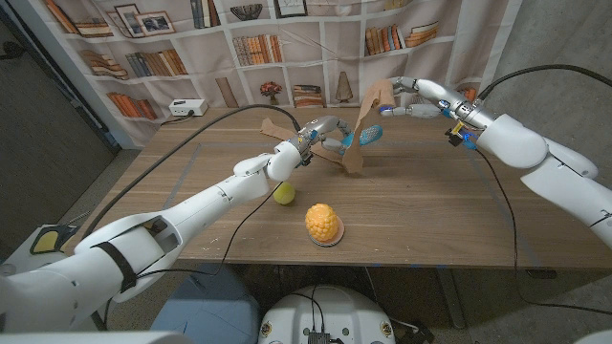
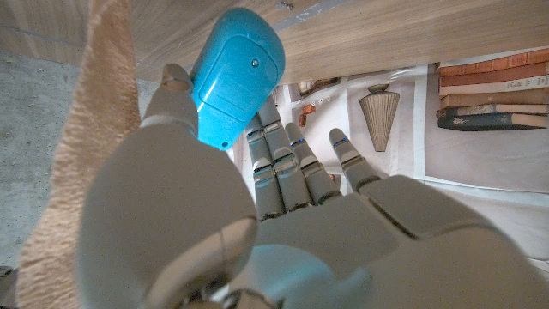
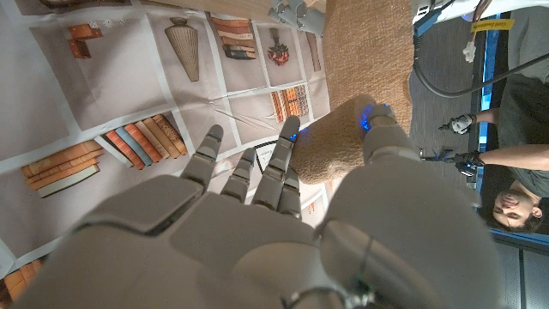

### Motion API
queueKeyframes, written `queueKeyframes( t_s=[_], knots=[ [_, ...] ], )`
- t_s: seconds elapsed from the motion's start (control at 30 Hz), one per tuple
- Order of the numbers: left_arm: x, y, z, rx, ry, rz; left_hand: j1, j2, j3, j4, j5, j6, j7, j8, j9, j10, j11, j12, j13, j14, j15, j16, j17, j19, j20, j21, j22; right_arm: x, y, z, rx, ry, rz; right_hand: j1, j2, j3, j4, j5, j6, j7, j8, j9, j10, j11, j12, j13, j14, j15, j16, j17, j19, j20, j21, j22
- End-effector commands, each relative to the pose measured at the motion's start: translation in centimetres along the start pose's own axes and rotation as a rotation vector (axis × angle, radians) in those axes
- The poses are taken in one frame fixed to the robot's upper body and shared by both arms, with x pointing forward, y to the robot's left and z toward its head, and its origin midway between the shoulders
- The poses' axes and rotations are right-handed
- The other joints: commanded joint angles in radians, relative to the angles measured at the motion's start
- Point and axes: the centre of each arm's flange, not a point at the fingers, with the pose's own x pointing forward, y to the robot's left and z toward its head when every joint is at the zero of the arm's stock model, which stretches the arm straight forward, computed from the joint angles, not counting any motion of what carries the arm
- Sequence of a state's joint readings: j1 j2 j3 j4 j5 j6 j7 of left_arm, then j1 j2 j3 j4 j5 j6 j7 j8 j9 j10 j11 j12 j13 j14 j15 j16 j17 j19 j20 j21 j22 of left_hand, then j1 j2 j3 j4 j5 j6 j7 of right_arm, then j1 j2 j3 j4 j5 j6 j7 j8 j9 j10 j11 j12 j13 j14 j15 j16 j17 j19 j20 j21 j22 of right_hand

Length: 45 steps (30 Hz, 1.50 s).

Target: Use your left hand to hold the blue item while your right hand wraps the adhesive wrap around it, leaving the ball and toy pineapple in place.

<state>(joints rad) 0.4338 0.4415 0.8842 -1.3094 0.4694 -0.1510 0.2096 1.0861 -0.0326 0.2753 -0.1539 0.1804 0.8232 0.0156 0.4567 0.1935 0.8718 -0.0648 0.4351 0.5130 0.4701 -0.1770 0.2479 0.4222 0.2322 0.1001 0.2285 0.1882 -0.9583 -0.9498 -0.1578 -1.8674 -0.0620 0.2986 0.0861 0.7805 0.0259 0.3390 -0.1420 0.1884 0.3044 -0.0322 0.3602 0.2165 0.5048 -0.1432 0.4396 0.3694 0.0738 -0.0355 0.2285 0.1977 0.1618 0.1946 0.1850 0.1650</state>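
Blue plastic item (image 1: 373, 135), smooth and rounded, sits in the upper middle of the head view, lifted above the wooden table (image 1: 430, 205). The left hand (image 1: 323, 133) grips it between thumb and fingers; in the left wrist view the item (image 2: 238, 75) juts out past the fingertips, so the hold looks to be on one end only. A tan, fuzzy strip of adhesive wrap (image 1: 366, 117) hangs beside it, running from the right hand (image 1: 409, 98) down past the item. The right hand pinches the strip's upper end, its other fingers spread; the right wrist view shows the wrap (image 3: 360, 129) caught between thumb and fingers.

Pulling the strip taut could, I judge, lever the item out of that end grip. The slack tail might also stick to itself or to the left fingers. Lower in the frame, the small yellow-green ball (image 1: 284, 193) and the orange toy pineapple (image 1: 324, 225) lie near the left forearm, which a low sweep could nudge.
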Motion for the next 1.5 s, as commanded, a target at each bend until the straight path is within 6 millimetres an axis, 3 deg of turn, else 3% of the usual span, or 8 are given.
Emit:
queueKeyframes(
  t_s=[0.03, 0.63, 1.5],
  knots=[
    [0.3, 0.1, 0.1, 0.005, -0.013, -0.005, 0.161, 0.179, 0.003, 0.005, -0.001, 0.178, -0.183, 0.072, 0.006, 0.143, -0.143, -0.002, 0.003, 0.046, -0.054, 0.004, 0.001, 0.004, 0.001, -0.002, 0.004, 1.8, -0.6, -1.2, 0.033, -0.003, -0.031, -0.005, 0.014, -0.005, 0.000, -0.001, 0.166, -0.109, 0.008, 0.001, -0.002, -0.001, -0.002, 0.001, 0.000, -0.059, -0.003, 0.003, -0.003, 0.001, 0.000, 0.002],
    [0.4, 0.2, 0.2, 0.002, -0.017, 0.006, 0.161, 0.179, 0.002, 0.003, -0.003, 0.179, -0.186, 0.071, 0.006, 0.146, -0.143, -0.009, 0.005, 0.045, -0.055, 0.007, 0.001, 0.006, 0.000, -0.001, 0.004, 4.4, -1.1, -0.7, 0.069, -0.065, -0.070, -0.006, 0.015, -0.008, 0.000, -0.001, 0.168, -0.108, 0.006, 0.002, 0.001, 0.006, -0.006, 0.003, 0.001, -0.058, -0.003, 0.002, -0.003, 0.003, 0.000, 0.002],
    [0.0, -0.3, 1.0, 0.011, -0.020, -0.005, 0.161, 0.178, 0.001, 0.003, -0.004, 0.183, -0.186, 0.070, 0.006, 0.149, -0.143, -0.016, 0.010, 0.041, -0.055, 0.004, -0.002, 0.005, 0.000, -0.002, 0.004, 7.4, -3.0, -3.9, 0.125, -0.031, -0.088, -0.008, 0.014, -0.013, -0.001, -0.002, 0.167, -0.108, 0.002, 0.002, 0.001, 0.006, -0.012, 0.006, 0.002, -0.057, -0.004, 0.002, 0.001, 0.008, 0.001, 0.002]
  ],
)
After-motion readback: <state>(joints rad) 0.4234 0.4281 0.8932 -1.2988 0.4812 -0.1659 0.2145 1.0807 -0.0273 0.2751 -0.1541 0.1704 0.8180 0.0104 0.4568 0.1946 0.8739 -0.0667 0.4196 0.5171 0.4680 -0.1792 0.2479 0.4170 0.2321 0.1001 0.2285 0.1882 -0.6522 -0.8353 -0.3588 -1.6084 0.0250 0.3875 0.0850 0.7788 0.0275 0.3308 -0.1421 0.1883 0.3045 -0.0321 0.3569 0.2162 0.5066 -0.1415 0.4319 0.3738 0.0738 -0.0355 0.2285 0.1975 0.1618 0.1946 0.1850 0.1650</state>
